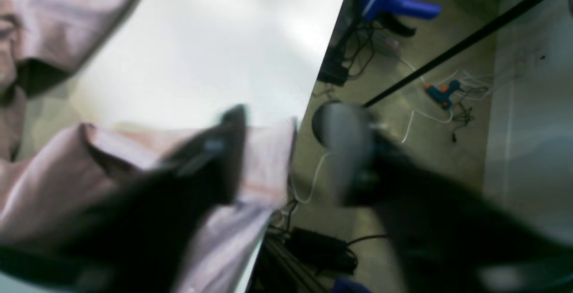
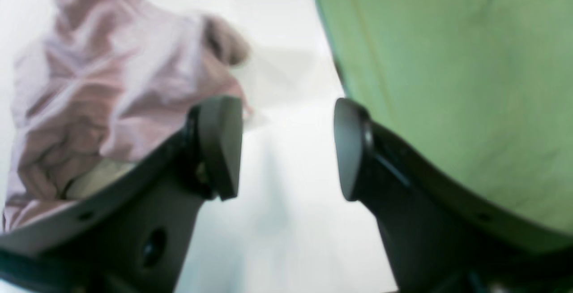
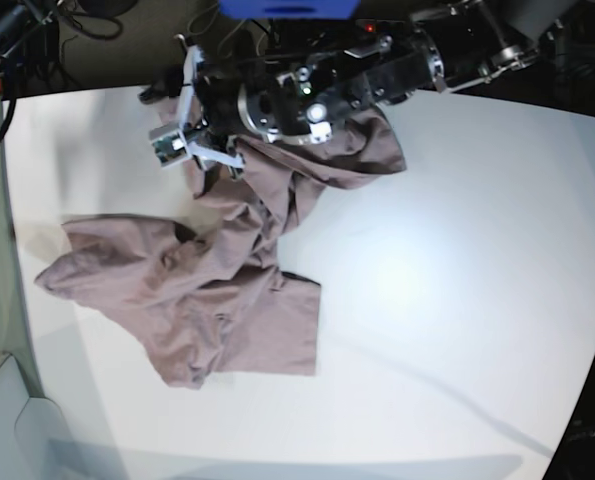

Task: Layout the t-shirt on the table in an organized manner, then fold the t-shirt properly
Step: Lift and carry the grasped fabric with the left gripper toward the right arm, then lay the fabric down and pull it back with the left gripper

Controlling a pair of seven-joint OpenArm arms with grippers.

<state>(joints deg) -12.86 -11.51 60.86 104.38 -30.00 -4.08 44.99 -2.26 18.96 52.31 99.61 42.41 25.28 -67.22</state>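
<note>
The mauve t-shirt (image 3: pixel 227 290) lies crumpled on the white table (image 3: pixel 457 280), from the far edge down to the front left. My left gripper (image 3: pixel 192 150) is at the shirt's far end, by the table's far edge. In the left wrist view the left gripper (image 1: pixel 286 154) is open. One finger (image 1: pixel 224 158) is over the t-shirt (image 1: pixel 53 181), the other (image 1: pixel 344 149) is past the table (image 1: pixel 201 51) edge, and a fabric edge lies between them. My right gripper (image 2: pixel 288 147) is open and empty over the table (image 2: pixel 277 221), with the t-shirt (image 2: pixel 89 82) to its left.
Past the table edge, the left wrist view shows floor with cables, a blue tool (image 1: pixel 398 6), a blue-orange glue gun (image 1: pixel 441 93) and a black rod (image 1: pixel 470 37). A green surface (image 2: pixel 447 82) lies beside the table in the right wrist view.
</note>
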